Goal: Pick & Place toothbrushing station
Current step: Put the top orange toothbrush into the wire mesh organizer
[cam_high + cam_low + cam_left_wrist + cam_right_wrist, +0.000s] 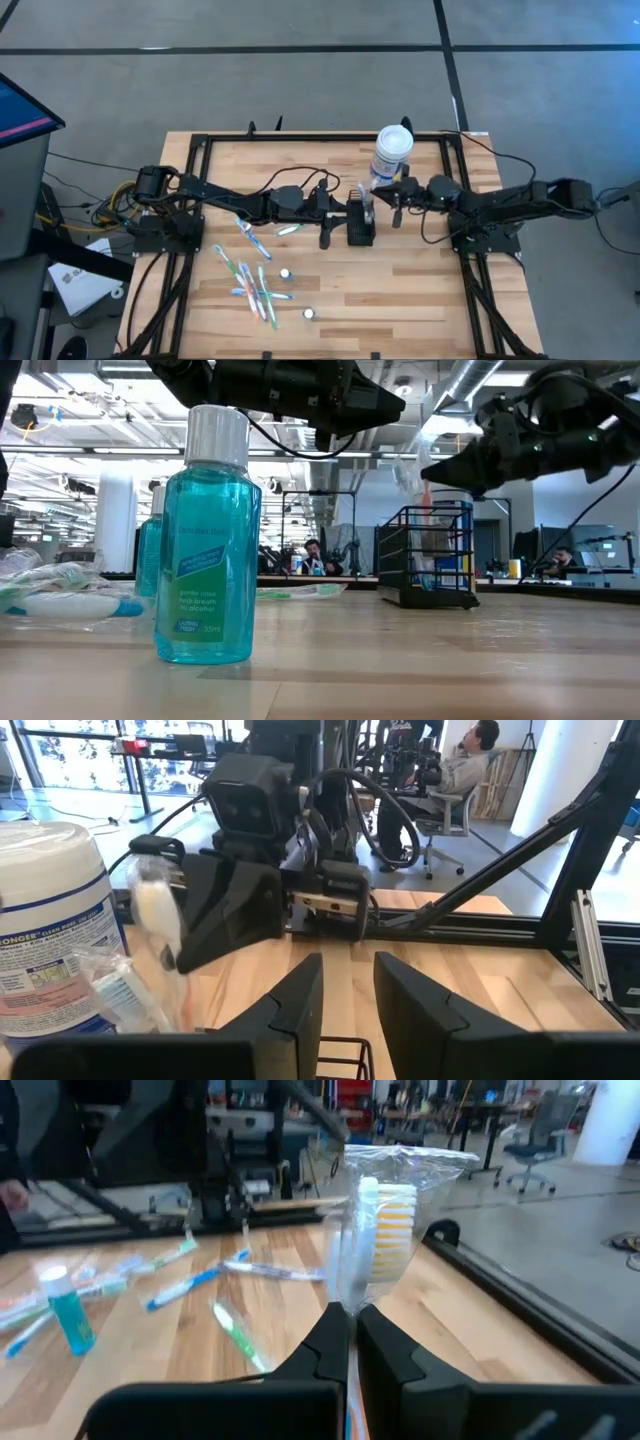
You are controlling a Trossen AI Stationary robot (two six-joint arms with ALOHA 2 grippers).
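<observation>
The right pincer [350,1342] is pinching a wrapped toothbrush [385,1220] just above the toothbrushing station [361,226], mid-worktop [400,290]. The left pincer [347,1010] is hovering part-open and empty beside it. Several toothbrushes [255,280] are still lying loose, so most stocking is likely remaining.

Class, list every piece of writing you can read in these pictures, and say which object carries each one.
"LONGER" and "CLEAN" on the blue label of the white cylindrical canister; the remaining print there is too blurred to read.
"gentle rinse" and "no alcohol" on the green label of the clear turquoise mouthwash bottle; its other lines are too small to read.
The wrapped white toothbrush in the right gripper shows no readable text.
</observation>
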